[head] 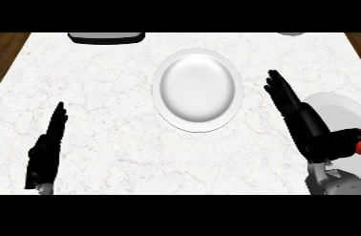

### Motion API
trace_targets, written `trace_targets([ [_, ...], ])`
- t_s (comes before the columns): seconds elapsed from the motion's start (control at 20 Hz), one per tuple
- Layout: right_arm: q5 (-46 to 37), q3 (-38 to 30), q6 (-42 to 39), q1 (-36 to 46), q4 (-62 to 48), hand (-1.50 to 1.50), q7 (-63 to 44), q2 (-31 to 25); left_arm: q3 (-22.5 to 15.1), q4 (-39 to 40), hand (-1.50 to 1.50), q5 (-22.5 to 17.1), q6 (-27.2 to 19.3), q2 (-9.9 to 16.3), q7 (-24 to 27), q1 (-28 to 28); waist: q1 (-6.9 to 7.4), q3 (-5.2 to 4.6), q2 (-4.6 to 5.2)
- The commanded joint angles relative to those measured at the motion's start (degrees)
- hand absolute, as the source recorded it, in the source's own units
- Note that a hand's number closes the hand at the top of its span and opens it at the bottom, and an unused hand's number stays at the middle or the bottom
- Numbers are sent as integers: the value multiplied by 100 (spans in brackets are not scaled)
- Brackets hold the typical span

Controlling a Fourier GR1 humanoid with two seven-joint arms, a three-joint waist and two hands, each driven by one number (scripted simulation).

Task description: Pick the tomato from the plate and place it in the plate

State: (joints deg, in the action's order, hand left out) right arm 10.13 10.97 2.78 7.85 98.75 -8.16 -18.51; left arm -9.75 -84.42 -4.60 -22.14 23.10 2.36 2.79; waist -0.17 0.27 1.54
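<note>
A: Start with the right hand [296, 108]. How does it sit?

B: It comes in from the near right, fingers straight and together, pointing toward the far side of the counter. Nothing is held in it. It lies over the left edge of a white plate [340, 111] at the right border of the view.

A: And the tomato?

B: Only a small red sliver [358, 147] shows at the right edge, just beside the wrist of that hand, near the plate's near end. Most of it is cut off by the view's border or hidden behind the forearm, but it appears to rest on the plate.

A: The other hand?

B: The left hand [48, 146] shows at the near left, fingers straight and up, resting over the counter with nothing in it.

A: What lies between them?

B: A second white plate [199, 89], in the middle of the white marbled counter [99, 87], a bit toward the far side, just left of the right hand's fingertips and apart from them. Nothing lies on it.

A: Farther out?

B: A dark tray-like thing [107, 37] at the far edge, left of centre, partly cut off. A pale object [291, 34] shows at the far right, too little of it to name.
</note>
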Motion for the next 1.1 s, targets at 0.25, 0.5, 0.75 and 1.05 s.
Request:
trace_targets([
  [0.25, 2859, -2535, -1984, -101, -534, 150, -107, -1459, 127, 66, 0, -402, 235, -202, -838, -396, -212, -2, -140],
  [0.5, -1578, -2031, -823, -757, -535, 150, 1248, -2888, -61, 116, 0, -513, 245, -509, -751, -116, -364, 10, -111],
  [0.75, 1199, -3006, -1323, -993, -1933, -150, 2514, -1075, -161, 209, 0, -512, 267, -615, -942, -242, -271, 41, -130],
  [1.05, -85, -2785, -3028, -1333, -3178, -150, 4449, -2360, -347, 110, 0, -377, 378, -612, -1279, -491, 33, -7, -125],
])
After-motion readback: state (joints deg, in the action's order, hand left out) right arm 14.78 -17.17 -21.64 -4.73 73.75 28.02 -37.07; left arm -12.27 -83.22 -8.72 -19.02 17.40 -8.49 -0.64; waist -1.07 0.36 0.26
